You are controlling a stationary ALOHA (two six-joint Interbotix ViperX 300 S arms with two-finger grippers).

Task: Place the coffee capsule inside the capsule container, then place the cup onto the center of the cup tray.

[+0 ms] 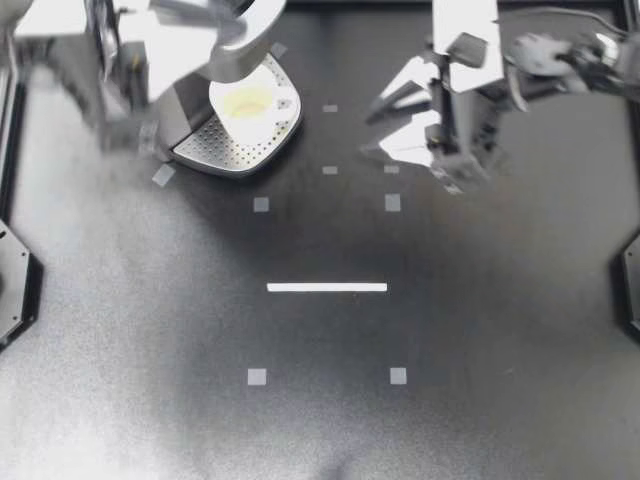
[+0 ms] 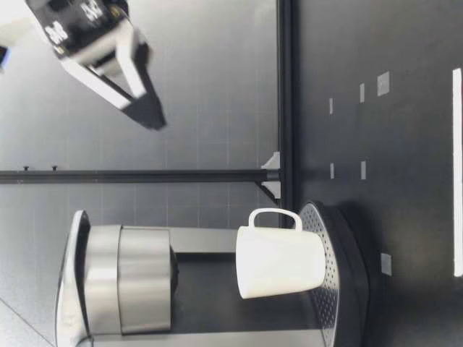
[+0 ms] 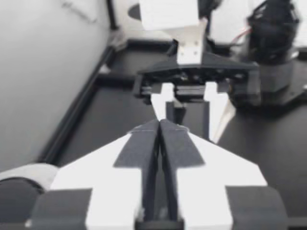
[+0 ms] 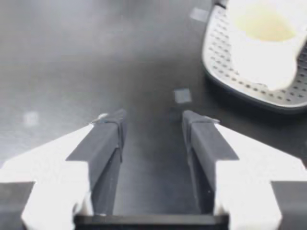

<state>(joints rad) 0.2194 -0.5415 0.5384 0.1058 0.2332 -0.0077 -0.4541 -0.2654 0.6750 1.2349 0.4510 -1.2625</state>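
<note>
A white cup stands upright on the perforated metal cup tray of the coffee machine at the table's far left. My right gripper hovers to the right of the tray, apart from it, open with nothing between its fingers. The right wrist view shows the same open right gripper over bare table, the cup and tray ahead and to one side. My left gripper is shut and empty, pointing at the right gripper. No capsule shows in any view.
A white strip and small grey tape squares mark the black table. In the low view the cup sits under the machine's head, handle away from it, and a gripper hangs high above the table. My left arm is a blur beside the machine.
</note>
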